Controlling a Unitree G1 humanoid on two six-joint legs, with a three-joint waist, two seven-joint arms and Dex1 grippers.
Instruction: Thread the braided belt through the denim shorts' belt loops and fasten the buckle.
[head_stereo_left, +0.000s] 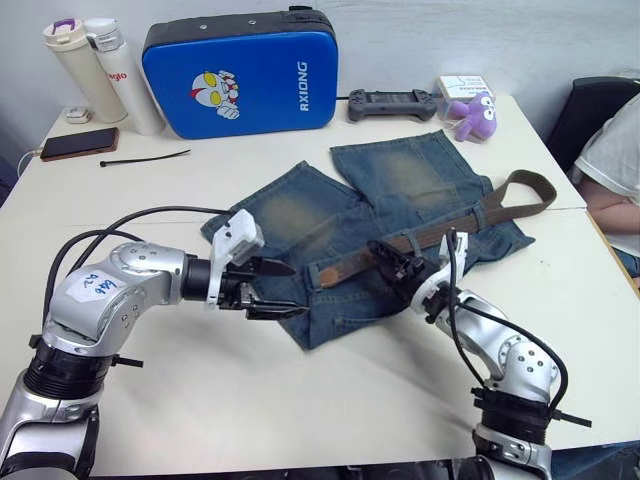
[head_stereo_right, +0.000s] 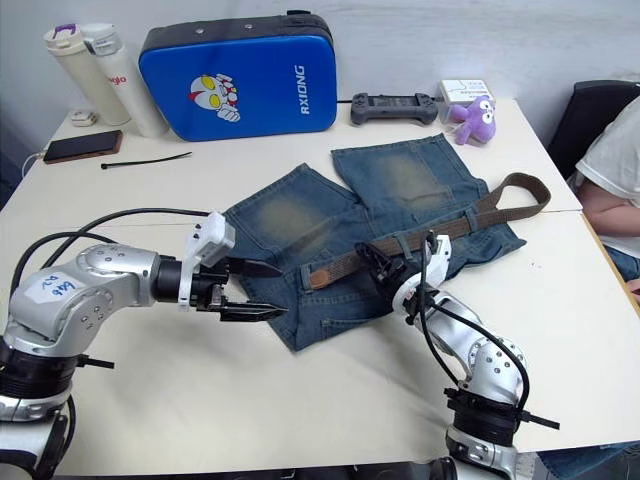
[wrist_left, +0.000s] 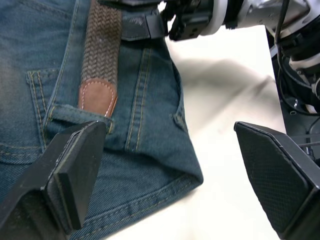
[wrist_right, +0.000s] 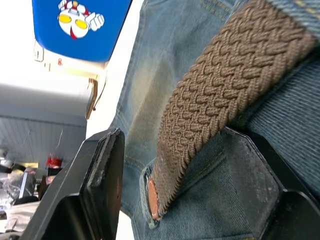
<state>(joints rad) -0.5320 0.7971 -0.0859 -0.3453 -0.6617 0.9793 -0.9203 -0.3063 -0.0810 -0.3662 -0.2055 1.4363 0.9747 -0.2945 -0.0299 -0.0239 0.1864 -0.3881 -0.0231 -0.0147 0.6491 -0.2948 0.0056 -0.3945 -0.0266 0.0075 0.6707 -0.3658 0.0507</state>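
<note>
Denim shorts (head_stereo_left: 400, 215) spread flat on the white bench (head_stereo_left: 300, 400), waistband toward the robot. Braided belt (head_stereo_left: 440, 232) laid along that waistband, tan tip (wrist_left: 98, 96) tucked under a belt loop (wrist_left: 80, 114) near the waistband's left end, far end curling off past the right leg. Left gripper (head_stereo_left: 262, 288) poised at the shorts' left corner, jaws spread wide, nothing between them. Right gripper (head_stereo_left: 405, 268) set over the belt mid-waistband, jaws open astride the strap in the right wrist view, not pinching. Likely soft, light and limp; weave grippy, prone to buckling if pushed. Best taken at the stiffer leather tip and pulled, denim pinned alongside.
</note>
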